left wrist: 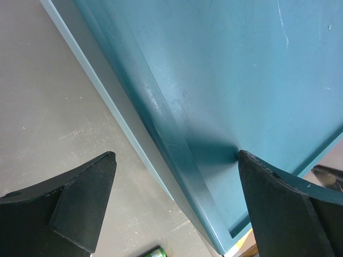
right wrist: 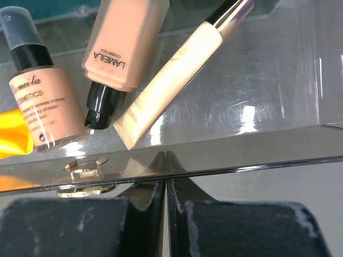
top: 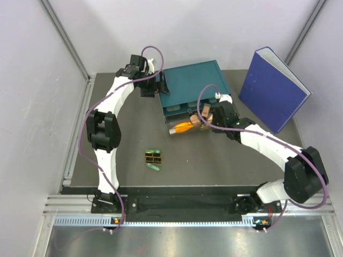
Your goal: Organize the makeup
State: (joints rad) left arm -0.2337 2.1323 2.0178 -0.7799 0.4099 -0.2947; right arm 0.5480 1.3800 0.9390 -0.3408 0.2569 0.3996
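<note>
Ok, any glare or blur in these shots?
Right wrist: white glare patches on the clear drawer; the shut right gripper looks soft up close. Left wrist: the teal box is sharp, with a dark shadow by the open left gripper. Top external: even light, no glare.

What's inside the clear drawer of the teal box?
A peach pump bottle, a second peach bottle, a pale tube and an orange tube. The right arm hides the rest.

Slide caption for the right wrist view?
Shut right gripper at the front of a clear plastic drawer holding two peach foundation bottles and a cream tube.
</note>
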